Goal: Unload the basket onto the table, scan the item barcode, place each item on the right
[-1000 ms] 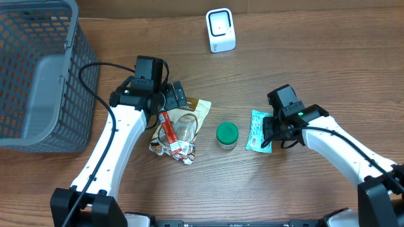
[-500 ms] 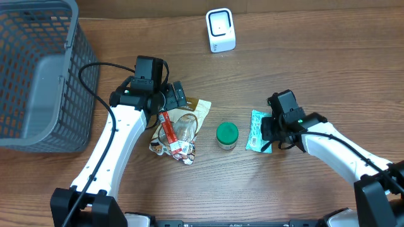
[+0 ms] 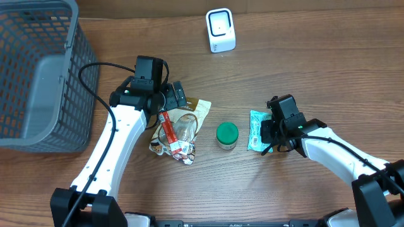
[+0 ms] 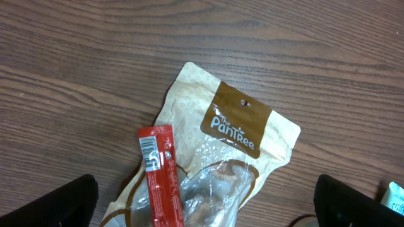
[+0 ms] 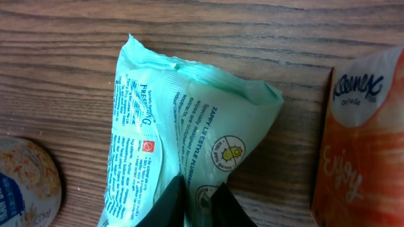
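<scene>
A mint-green plastic packet of wipes (image 3: 255, 130) is laid flat on the wooden surface (image 3: 315, 63), just beside a small green-lidded jar (image 3: 227, 134). One edge of it is pinched between the closed jaws of the right gripper (image 5: 197, 205). The jaws of the left gripper (image 4: 202, 208) are held wide open above a beige-and-brown snack pouch (image 4: 233, 126), on which a red stick sachet (image 4: 161, 180) is laid. A white box-shaped scanner (image 3: 221, 29) is set well apart.

Overhead: far, straight down on the whole table (image 3: 315, 57). Left wrist: close, facing down on pouch (image 4: 227, 145) left of green-lid jar (image 3: 227, 134). Right wrist: closer still, on wipes pack (image 5: 183, 145) right of jar. Overhead shares both.
</scene>
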`<state>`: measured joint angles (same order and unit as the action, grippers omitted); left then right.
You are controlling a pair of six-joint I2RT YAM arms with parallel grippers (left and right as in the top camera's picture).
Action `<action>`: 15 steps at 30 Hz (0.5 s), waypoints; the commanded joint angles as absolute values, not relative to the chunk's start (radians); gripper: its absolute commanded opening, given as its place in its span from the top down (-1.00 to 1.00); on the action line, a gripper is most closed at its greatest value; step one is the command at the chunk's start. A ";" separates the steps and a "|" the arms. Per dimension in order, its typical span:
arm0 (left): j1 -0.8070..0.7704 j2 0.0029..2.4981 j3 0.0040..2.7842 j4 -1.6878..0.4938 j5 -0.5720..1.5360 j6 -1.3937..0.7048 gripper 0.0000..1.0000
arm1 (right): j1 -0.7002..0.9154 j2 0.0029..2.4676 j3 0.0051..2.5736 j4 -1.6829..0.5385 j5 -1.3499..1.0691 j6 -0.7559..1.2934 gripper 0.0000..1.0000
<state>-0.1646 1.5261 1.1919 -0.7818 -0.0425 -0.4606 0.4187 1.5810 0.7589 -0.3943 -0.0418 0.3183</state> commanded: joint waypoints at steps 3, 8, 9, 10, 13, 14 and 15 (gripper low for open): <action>-0.162 1.516 1.209 -0.782 -0.055 -0.438 -1.00 | 0.420 1.582 0.739 -0.407 -0.057 0.319 0.93; -0.162 1.516 1.209 -0.781 -0.055 -0.438 -1.00 | 0.418 1.549 0.794 -0.449 -0.080 0.294 0.93; -0.162 1.516 1.209 -0.782 -0.055 -0.437 -0.99 | 0.418 1.531 0.817 -0.471 -0.080 0.280 0.92; -0.162 1.516 1.209 -0.781 -0.055 -0.438 -1.00 | 0.418 1.505 0.844 -0.496 -0.081 0.270 0.93; -0.162 1.516 1.209 -0.782 -0.055 -0.438 -1.00 | 0.418 1.419 0.910 -0.552 -0.081 0.234 0.93; -0.162 1.516 1.209 -0.781 -0.055 -0.438 -1.00 | 0.418 1.383 0.927 -0.566 -0.081 0.216 0.93; -0.162 1.516 1.209 -0.781 -0.055 -0.438 -0.99 | 0.418 1.357 0.937 -0.575 -0.080 0.203 0.93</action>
<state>-0.1646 1.5261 1.1919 -0.7818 -0.0425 -0.4606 0.4187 1.4685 0.8547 -0.5758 -0.0738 0.2611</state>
